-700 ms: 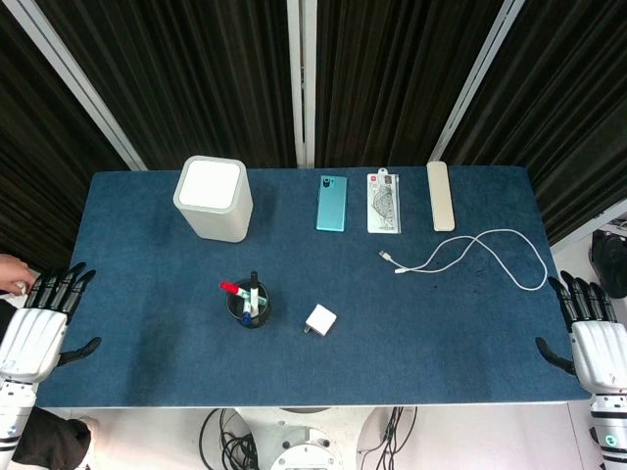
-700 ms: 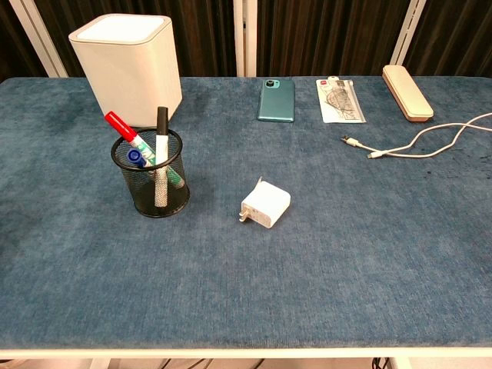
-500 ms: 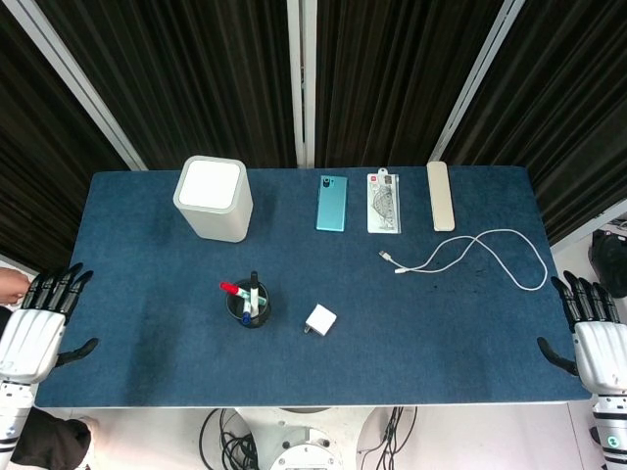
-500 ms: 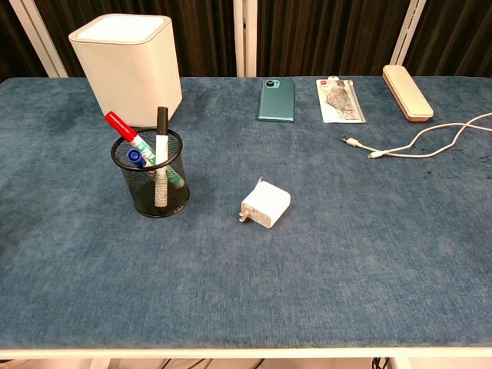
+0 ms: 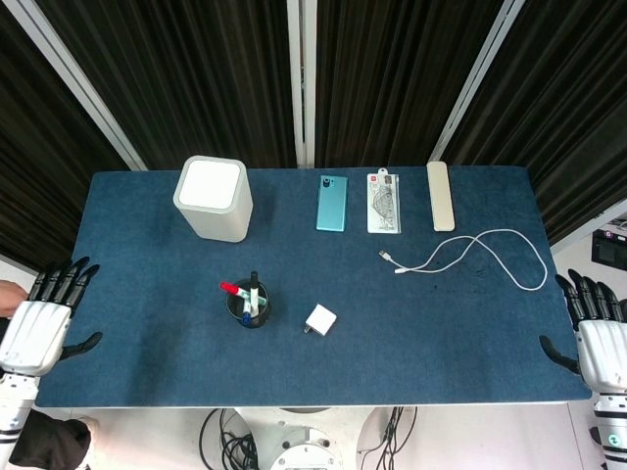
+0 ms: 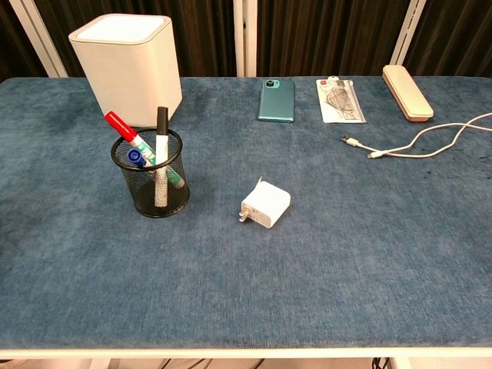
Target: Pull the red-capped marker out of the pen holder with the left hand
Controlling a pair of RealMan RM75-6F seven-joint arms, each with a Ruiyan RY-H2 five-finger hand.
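Note:
A black mesh pen holder (image 5: 248, 305) (image 6: 151, 181) stands on the blue table, left of centre. The red-capped marker (image 5: 232, 290) (image 6: 124, 128) leans out of it toward the left, beside a black-capped marker (image 6: 161, 125) and a blue-capped one (image 6: 135, 157). My left hand (image 5: 41, 318) hangs open off the table's left edge, far from the holder, holding nothing. At the right edge my right hand (image 5: 600, 334) is open too, fingers spread. Neither hand shows in the chest view.
A white box-shaped device (image 5: 213, 198) stands behind the holder. A white charger (image 5: 320, 319) lies to its right. Along the far side lie a teal phone (image 5: 331, 203), a clear pouch (image 5: 383, 203) and a beige case (image 5: 440, 196); a white cable (image 5: 470, 256) curls at right.
Both hands have barely moved, still at the table edges. The objects on the table have not moved.

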